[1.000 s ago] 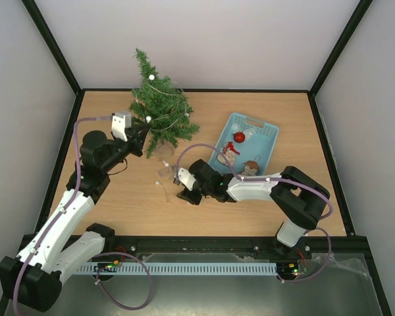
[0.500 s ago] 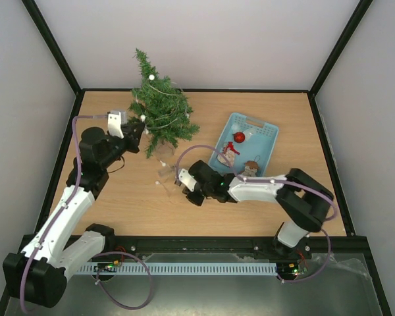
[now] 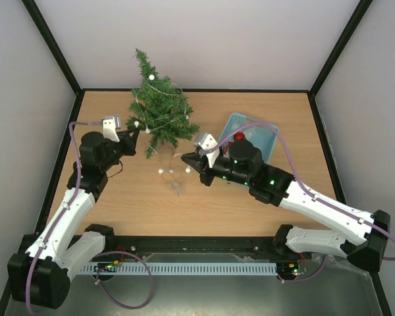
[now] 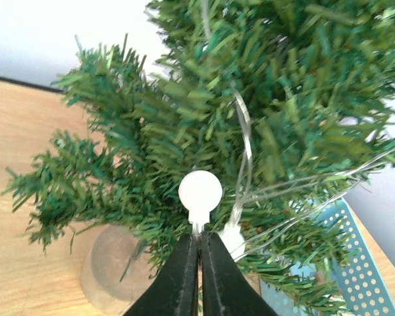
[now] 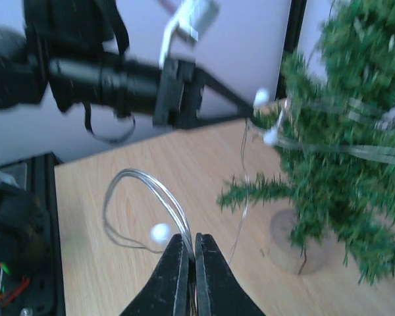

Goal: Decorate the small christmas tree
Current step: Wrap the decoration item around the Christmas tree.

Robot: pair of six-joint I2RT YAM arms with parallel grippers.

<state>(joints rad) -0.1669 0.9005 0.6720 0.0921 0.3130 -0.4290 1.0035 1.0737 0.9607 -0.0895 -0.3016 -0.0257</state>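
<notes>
The small christmas tree (image 3: 159,113) stands at the back left on a clear round base (image 4: 110,266). A thin silver wire light string with white bulbs (image 3: 161,171) is draped on it and trails down to the table. My left gripper (image 3: 134,131) is shut on the wire just below a white bulb (image 4: 200,191) at the tree's left side; in the left wrist view the gripper (image 4: 199,242) touches the branches. My right gripper (image 3: 184,158) is shut on a loop of the wire (image 5: 151,191) above the table, right of the tree base, with a bulb (image 5: 160,232) beside it.
A light blue plastic basket (image 3: 268,133) with a red ball (image 3: 239,137) lies at the back right, partly hidden by my right arm; its corner also shows in the left wrist view (image 4: 359,263). Walls close the back and sides.
My right arm has lifted off the table and swung back toward the basket, raising the wire loop. My left gripper has moved slightly left and to the front with the bulb.
</notes>
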